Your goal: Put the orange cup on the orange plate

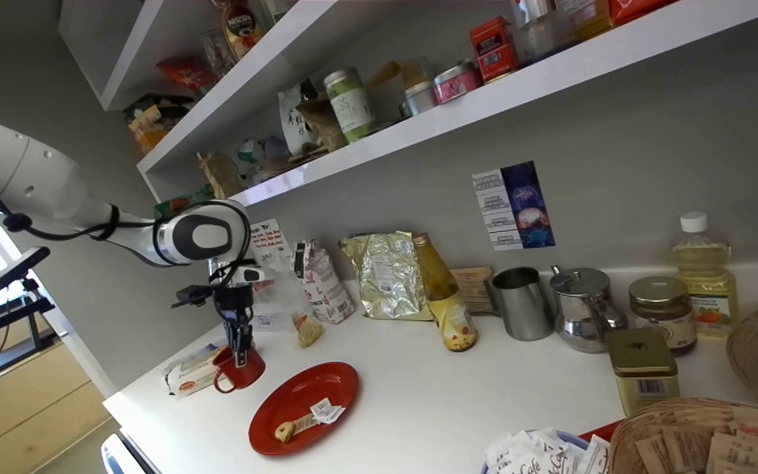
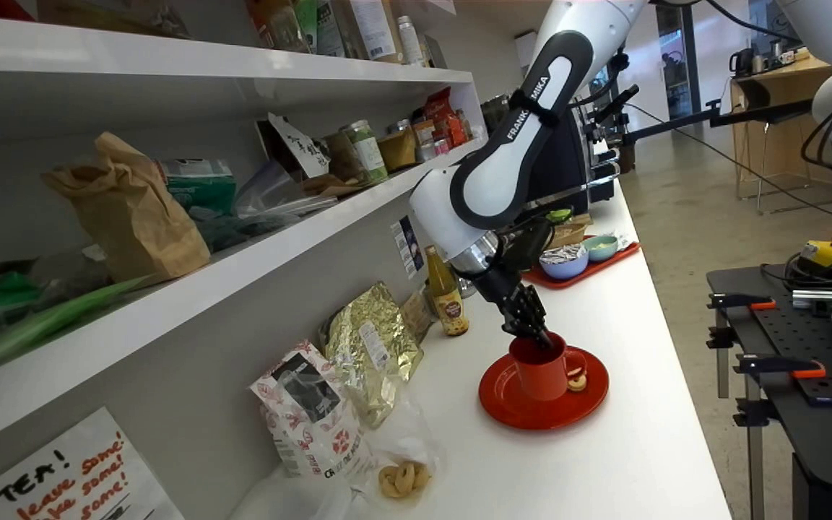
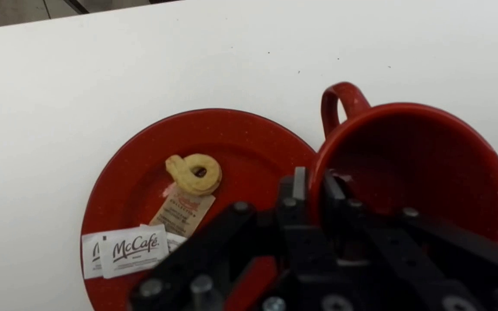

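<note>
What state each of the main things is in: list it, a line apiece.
Orange plate: lying flat, bearing a ring-shaped snack and sachets
Orange cup: held aloft by its rim, not yet on the plate
Tool: shut on that rim
Metal pitcher: standing, open-topped
Metal teapot: lid on
Glass jar: lid on
Clear bottle: standing, cap on
Green tin: shut

Gripper (image 2: 540, 338) holds orange cup (image 2: 542, 378) at rim; orange plate (image 2: 500, 393) behind in exterior view.

On the white counter (image 1: 418, 395) before me lies a red-orange plate (image 1: 316, 380), near left; bottle (image 1: 446, 296), jug (image 1: 522, 308) and teapot (image 1: 580, 313) stand far back.
</note>
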You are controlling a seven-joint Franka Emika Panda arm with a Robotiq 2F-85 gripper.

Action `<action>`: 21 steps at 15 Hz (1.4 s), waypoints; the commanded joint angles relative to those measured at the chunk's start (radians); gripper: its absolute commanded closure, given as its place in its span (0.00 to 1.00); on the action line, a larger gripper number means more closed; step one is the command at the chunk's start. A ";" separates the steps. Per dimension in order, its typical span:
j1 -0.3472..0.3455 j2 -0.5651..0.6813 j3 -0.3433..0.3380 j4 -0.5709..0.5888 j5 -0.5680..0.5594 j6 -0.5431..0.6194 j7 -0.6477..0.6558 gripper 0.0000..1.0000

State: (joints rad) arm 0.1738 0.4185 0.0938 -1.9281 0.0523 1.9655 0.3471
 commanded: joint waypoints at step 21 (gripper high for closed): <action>-0.022 0.163 -0.063 0.118 0.007 0.052 0.018 0.98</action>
State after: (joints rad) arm 0.1505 0.5357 0.0435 -1.8757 0.0523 2.0445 0.3537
